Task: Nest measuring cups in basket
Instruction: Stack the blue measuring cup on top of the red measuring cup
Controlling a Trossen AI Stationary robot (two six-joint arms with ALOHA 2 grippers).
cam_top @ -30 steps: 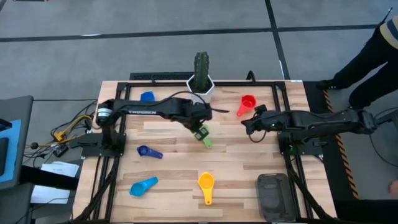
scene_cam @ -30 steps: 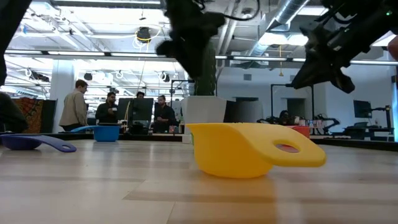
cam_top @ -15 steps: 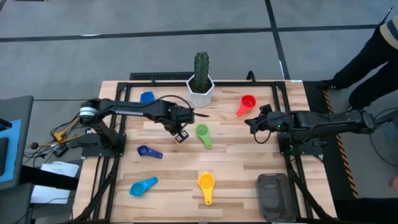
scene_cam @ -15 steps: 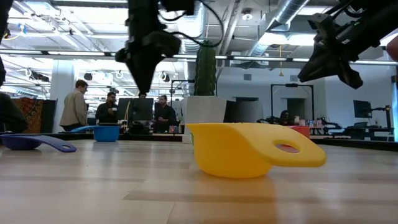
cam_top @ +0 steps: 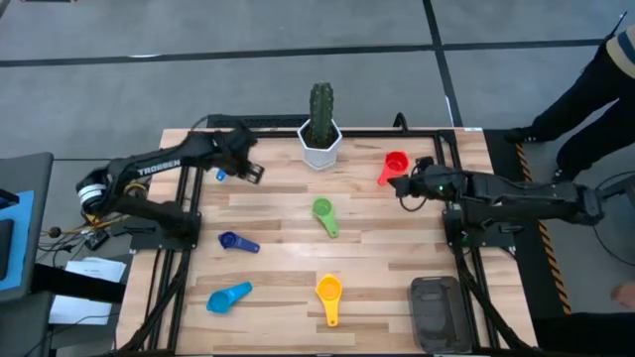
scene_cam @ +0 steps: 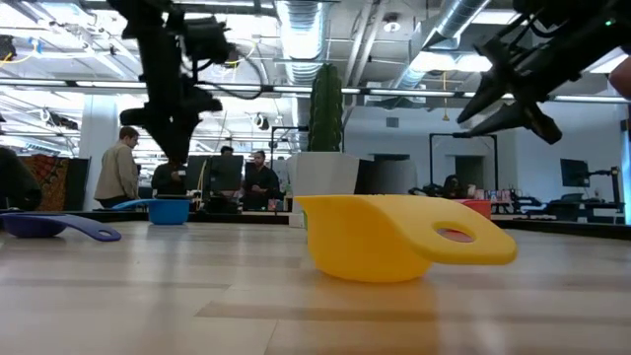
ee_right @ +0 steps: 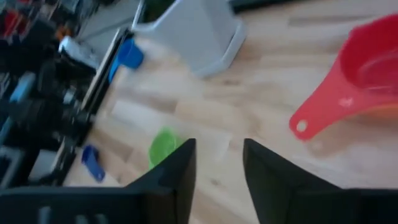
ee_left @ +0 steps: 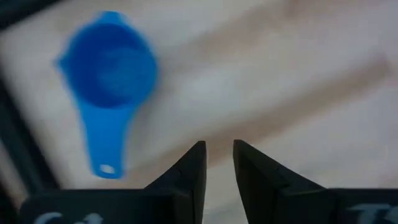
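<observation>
The wooden slatted table [cam_top: 298,258] has much free surface in its middle. There the small green plastic measuring cup [cam_top: 322,213] lies alone, well apart from both arms. The dark grey rectangular basket [cam_top: 437,312] sits at the front right corner, near the table edge, and no cup can be seen in it. Near the front edge lie the yellow plastic measuring cup [cam_top: 328,294] and the light blue plastic measuring cup [cam_top: 229,296]; the dark blue plastic measuring cup [cam_top: 237,242] is on the left side, between them and the back.

The left gripper [cam_top: 250,169] hangs near the back left corner, just beside the blue plastic measuring cup [ee_left: 107,74]. Its fingers [ee_left: 193,174] stand with a narrow gap and hold nothing. The right gripper [cam_top: 404,186] is at the back right, just beside the red plastic measuring cup [cam_top: 393,166]. Its fingers [ee_right: 177,171] are parted and empty.

The white hexagonal pot with a green cactus [cam_top: 320,134] stands at the back edge, between the two grippers.

The high view hides most of the blue cup behind the left arm; the left wrist view shows it whole, lying on the wood with its handle free. The low view shows both grippers raised above the table, and people [scene_cam: 123,163] standing in the room behind. The high view shows a person's dark legs [cam_top: 585,89] beside the right edge.
</observation>
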